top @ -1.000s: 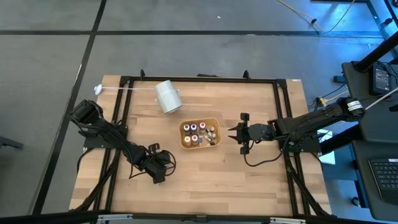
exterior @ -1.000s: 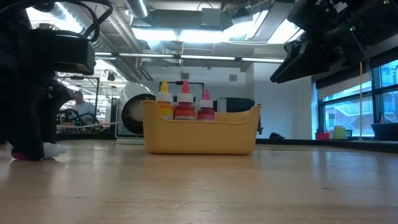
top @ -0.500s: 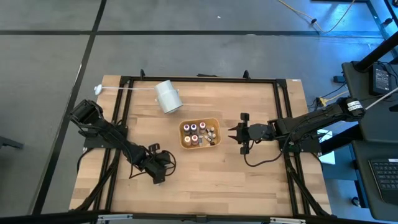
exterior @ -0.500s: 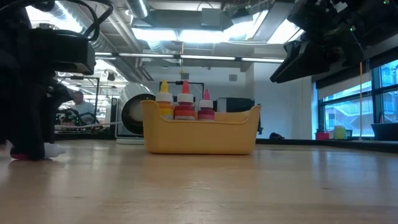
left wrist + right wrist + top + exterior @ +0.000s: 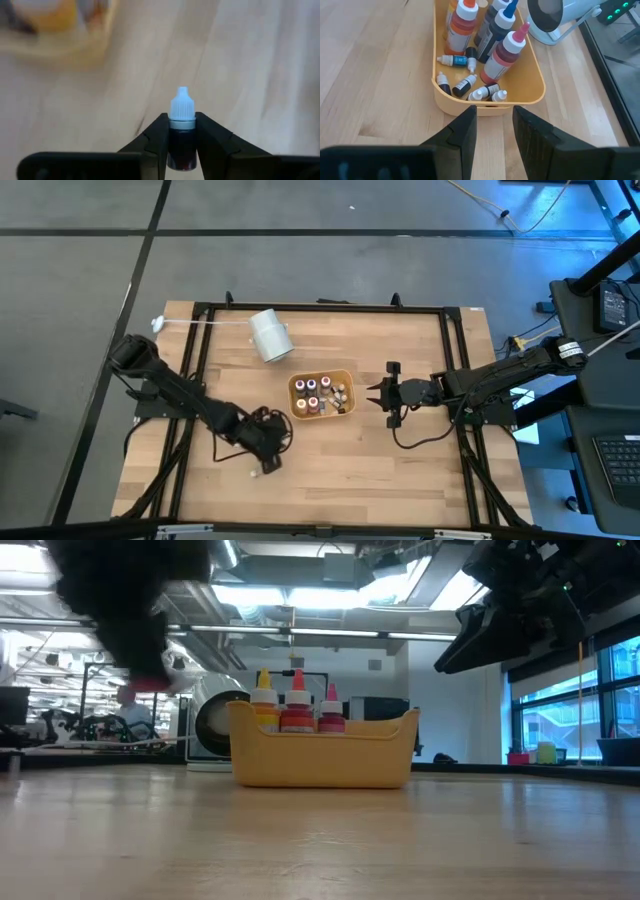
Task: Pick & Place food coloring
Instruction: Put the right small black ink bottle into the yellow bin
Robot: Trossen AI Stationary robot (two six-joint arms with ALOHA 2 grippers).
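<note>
One bottle (image 5: 181,135) between left pincer (image 5: 181,142) fingers.

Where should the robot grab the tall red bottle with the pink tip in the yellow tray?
By its upper body, just below the cap, coming down from above. The red bottle leans tip-up, the tray wall hides its lower part from the side, and other bottles crowd beside it.

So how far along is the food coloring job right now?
Mostly done, it seems: several bottles already sit in the yellow tray. In hand: the left hand is shut on one small dark bottle with a pale cap, lifted off the table near the tray. Left: dropping it in, then whatever small bottles are still on the table. The right hand waits open beside the tray.
</note>
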